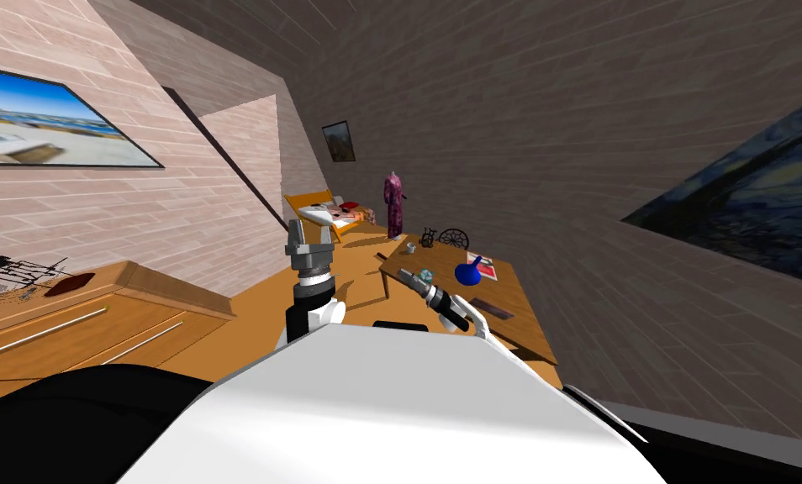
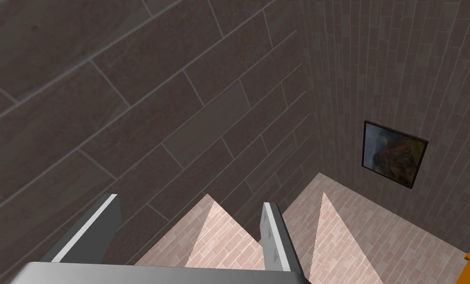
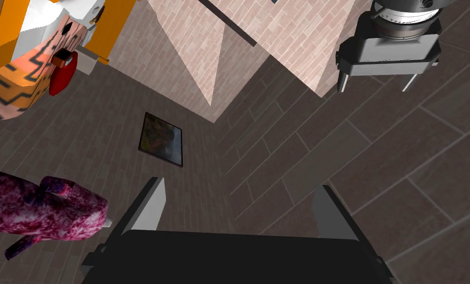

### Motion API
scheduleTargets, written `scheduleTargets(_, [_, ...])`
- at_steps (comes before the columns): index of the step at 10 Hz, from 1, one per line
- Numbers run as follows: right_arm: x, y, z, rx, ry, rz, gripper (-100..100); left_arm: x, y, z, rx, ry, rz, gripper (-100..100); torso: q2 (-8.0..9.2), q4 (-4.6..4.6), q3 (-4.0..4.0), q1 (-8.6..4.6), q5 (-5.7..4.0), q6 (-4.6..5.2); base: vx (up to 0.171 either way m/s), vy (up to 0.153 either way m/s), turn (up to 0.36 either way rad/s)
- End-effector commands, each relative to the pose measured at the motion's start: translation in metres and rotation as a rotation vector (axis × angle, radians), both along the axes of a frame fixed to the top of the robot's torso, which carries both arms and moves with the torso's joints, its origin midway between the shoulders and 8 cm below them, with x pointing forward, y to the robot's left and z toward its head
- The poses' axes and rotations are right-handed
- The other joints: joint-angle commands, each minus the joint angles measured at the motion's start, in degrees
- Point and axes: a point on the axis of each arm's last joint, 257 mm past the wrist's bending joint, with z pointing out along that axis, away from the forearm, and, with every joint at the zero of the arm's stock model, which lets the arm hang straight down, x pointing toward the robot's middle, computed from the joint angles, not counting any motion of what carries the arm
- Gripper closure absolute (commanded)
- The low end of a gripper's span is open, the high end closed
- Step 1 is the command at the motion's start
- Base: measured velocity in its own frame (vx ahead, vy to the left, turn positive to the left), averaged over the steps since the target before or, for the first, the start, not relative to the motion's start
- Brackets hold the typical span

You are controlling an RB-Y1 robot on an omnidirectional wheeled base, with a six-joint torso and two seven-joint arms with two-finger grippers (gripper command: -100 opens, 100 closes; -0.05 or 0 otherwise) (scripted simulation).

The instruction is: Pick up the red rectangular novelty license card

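The card (image 1: 486, 269) lay on the bench (image 1: 523, 333) at three o'clock from the right fingers (image 3: 148, 209), the nearer pair; these and the left fingers (image 2: 274, 236) stood released, empty.

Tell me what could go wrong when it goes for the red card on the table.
1. The blue vase stands close beside the red card, on the side toward the right gripper; that gripper, now open, could topple it while reaching in.
2. The card seems to lie flat on the table, so the thin fingers may slide over it rather than grip.
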Motion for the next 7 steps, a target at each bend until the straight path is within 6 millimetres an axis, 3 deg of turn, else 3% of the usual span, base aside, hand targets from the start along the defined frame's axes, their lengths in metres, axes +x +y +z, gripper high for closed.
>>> scheduleTargets(1, [-0.007, 0.007, -0.016, -0.045, 0.003, 0.032, -100, 0.000, 0.000, 0.000, 0.000, 0.000, 0.000, 0, 0.00, 0.00, 0.00, 0.00, 0.00, 0.00, 0.028, 0.038, 0.096])
scheduleTargets(2, [-0.011, 0.007, -0.040, -0.131, -0.013, 0.073, -100, 0.000, 0.000, 0.000, 0.000, 0.000, 0.000, 0, 0.04, 0.00, 0.02, -0.04, -0.01, 0.04, 0.022, 0.045, 0.212])
scheduleTargets(3, [-0.016, 0.010, -0.046, -0.136, -0.001, 0.084, -100, 0.000, 0.000, 0.000, 0.000, 0.000, 0.000, 0, 0.05, 0.01, 0.03, -0.02, 0.00, 0.00, 0.020, 0.034, 0.087])
scheduleTargets(4, [-0.022, 0.007, -0.067, -0.221, -0.023, 0.126, -100, 0.000, 0.000, 0.000, 0.000, 0.000, 0.000, 0, 0.06, 0.01, 0.03, -0.04, -0.01, 0.04, 0.033, 0.047, 0.150])
scheduleTargets(5, [-0.026, 0.008, -0.077, -0.231, -0.005, 0.134, -100, 0.000, 0.000, 0.000, 0.000, 0.000, 0.000, 0, 0.02, 0.00, 0.01, -0.01, 0.00, 0.01, 0.032, 0.039, 0.093])
scheduleTargets(6, [-0.033, 0.002, -0.101, -0.320, -0.023, 0.176, -100, 0.000, 0.000, 0.000, 0.000, 0.000, 0.000, 0, 0.04, 0.00, 0.02, -0.02, -0.01, 0.05, 0.032, 0.050, 0.186])
scheduleTargets(7, [-0.036, 0.002, -0.108, -0.327, -0.011, 0.182, -100, 0.000, 0.000, 0.000, 0.000, 0.000, 0.000, 0, 0.03, 0.01, 0.02, 0.00, 0.00, 0.02, 0.024, 0.031, 0.092])
